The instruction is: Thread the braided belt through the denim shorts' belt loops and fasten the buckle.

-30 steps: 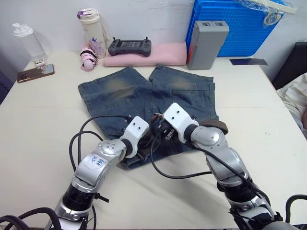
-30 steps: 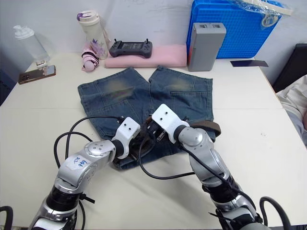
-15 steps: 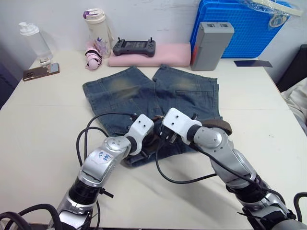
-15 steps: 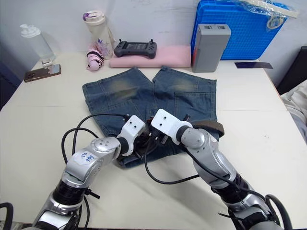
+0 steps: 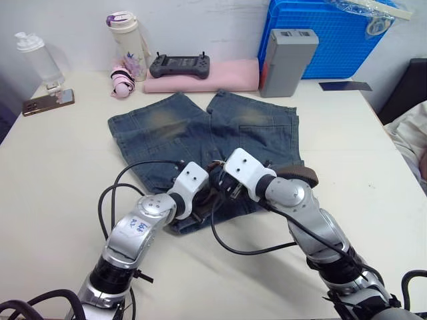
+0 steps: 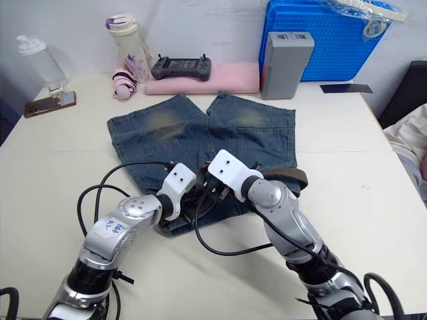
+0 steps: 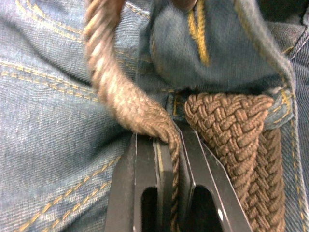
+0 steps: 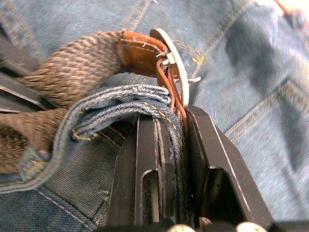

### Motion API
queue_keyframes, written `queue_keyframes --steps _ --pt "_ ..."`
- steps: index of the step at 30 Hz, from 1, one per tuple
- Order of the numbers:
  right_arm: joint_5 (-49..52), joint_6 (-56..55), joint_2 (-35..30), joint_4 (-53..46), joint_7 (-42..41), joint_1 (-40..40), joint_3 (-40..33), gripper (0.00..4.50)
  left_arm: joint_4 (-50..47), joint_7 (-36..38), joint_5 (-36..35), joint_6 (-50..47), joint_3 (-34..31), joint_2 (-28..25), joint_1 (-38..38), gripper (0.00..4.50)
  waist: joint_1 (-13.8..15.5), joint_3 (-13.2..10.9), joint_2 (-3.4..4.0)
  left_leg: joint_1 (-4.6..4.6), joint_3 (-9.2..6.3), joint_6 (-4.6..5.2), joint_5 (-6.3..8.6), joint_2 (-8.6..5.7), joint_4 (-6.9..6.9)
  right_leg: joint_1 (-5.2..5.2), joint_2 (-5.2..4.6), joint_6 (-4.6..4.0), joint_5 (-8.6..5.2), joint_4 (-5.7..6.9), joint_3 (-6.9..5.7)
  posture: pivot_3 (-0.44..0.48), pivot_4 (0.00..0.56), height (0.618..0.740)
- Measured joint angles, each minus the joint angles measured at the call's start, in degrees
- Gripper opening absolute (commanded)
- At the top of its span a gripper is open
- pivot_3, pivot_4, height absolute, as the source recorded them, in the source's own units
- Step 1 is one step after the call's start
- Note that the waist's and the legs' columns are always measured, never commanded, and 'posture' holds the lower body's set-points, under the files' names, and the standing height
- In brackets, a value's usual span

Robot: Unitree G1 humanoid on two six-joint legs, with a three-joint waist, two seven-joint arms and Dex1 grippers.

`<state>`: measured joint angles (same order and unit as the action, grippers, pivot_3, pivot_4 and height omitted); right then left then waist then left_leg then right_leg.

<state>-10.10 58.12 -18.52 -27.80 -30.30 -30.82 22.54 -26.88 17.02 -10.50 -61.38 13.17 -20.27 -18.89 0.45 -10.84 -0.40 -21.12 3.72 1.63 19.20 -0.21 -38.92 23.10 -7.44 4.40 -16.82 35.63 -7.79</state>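
The denim shorts lie flat on the table, waistband toward me. At the middle of the waistband my two grippers meet. The left gripper is shut on a strand of the braided belt, which bends up beside its fingers. The right gripper is shut on a fold of the waistband together with the tan tab of the buckle. A denim strip that looks like one of the belt loops crosses over the belt. Another stretch of the belt curves out at the shorts' right edge.
Along the back stand a clear bottle, a tumbler, a phone, a controller on a pink pad, a grey box and a blue crate. Bare table lies on both sides.
The whole picture swayed and came back. Both grippers stay together at the waistband with no clear move of belt or shorts.
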Motion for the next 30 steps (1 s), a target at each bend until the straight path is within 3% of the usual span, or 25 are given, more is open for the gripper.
queue_keyframes --steps 24,30 --pt "5.22 9.53 5.7 -1.35 4.8 -0.66 -4.8 0.11 0.88 -0.05 0.71 -1.82 1.85 0.25 -2.09 0.0 -0.02 0.11 0.12 -0.03 0.02 0.02 0.02 -0.05 0.08 0.08 -0.08 0.0 0.0 -0.06 0.04 0.0 0.15 0.712" --pt "5.54 11.01 7.03 -2.44 7.09 -0.65 -4.82 0.11 2.64 -0.27 3.23 4.61 3.47 0.08 -0.65 0.0 0.7 0.28 0.38 0.0 0.02 0.01 0.03 -0.05 0.08 0.13 -0.1 -0.01 0.0 -0.02 0.08 0.0 0.15 0.712"
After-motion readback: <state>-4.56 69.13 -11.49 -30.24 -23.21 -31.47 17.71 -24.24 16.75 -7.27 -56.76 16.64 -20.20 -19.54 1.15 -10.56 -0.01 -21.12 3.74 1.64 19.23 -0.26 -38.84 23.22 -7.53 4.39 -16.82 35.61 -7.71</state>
